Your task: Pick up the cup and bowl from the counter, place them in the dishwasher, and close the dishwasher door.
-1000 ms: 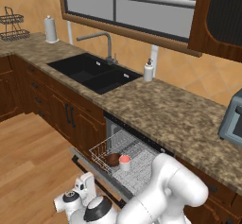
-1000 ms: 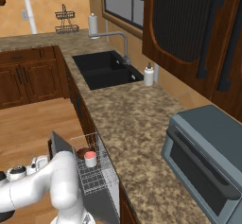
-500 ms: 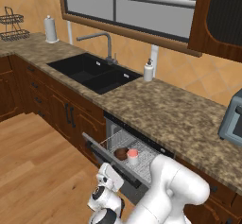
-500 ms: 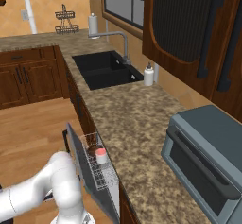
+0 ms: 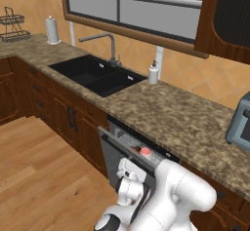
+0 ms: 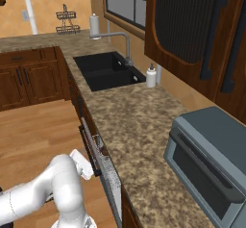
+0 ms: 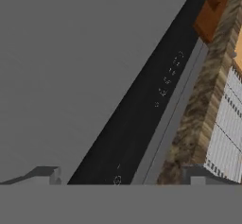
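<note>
Granite counter (image 5: pixel 161 115) spans the kitchen; one cup (image 5: pixel 145 151) shows inside the nearly shut dishwasher door (image 5: pixel 113 153); gripper opening unclear.

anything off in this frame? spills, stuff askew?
Nothing spilled or damaged. The dark grey pull-down dishwasher door stands nearly upright but not flush: a gap at its top shows the small white cup with pinkish-red inside. The speckled granite counter looks tidy, with the white soap dispenser bottle upright beside the black sink.

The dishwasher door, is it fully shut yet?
No, the dishwasher door leans ajar, and the cup shows through the gap.
</note>
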